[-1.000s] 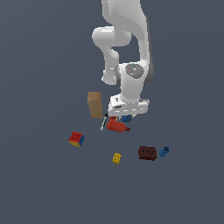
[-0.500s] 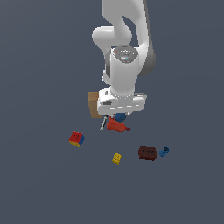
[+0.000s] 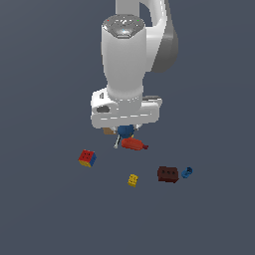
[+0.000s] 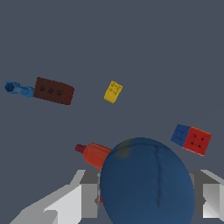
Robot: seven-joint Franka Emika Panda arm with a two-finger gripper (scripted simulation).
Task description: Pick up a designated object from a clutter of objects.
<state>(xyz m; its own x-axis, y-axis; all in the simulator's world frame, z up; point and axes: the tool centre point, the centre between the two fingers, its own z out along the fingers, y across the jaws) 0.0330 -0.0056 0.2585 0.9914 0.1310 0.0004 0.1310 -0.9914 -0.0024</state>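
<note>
The dark-blue ball (image 4: 146,181) sits between my gripper's two grey fingers (image 4: 85,197) and fills much of the wrist view. In the exterior view the ball (image 3: 125,131) shows just under the white hand, held well above the floor. My gripper (image 3: 125,130) is shut on it. Below lie the red tool-like piece (image 3: 133,144), the multicoloured cube (image 3: 87,158), the yellow studded brick (image 3: 132,180) and the dark-red studded brick (image 3: 168,174). The tan box (image 3: 108,131) is mostly hidden behind the hand.
A brighter blue cup-like piece (image 3: 187,173) lies beside the dark-red brick at the exterior view's right. In the wrist view the same pieces show: blue cup (image 4: 17,89), dark-red brick (image 4: 53,91), yellow brick (image 4: 113,92), cube (image 4: 191,139), red tool (image 4: 94,154).
The arm has swung toward the camera and risen, carrying the ball up off the floor. The hand now covers most of the tan box. The other toys have not moved.
</note>
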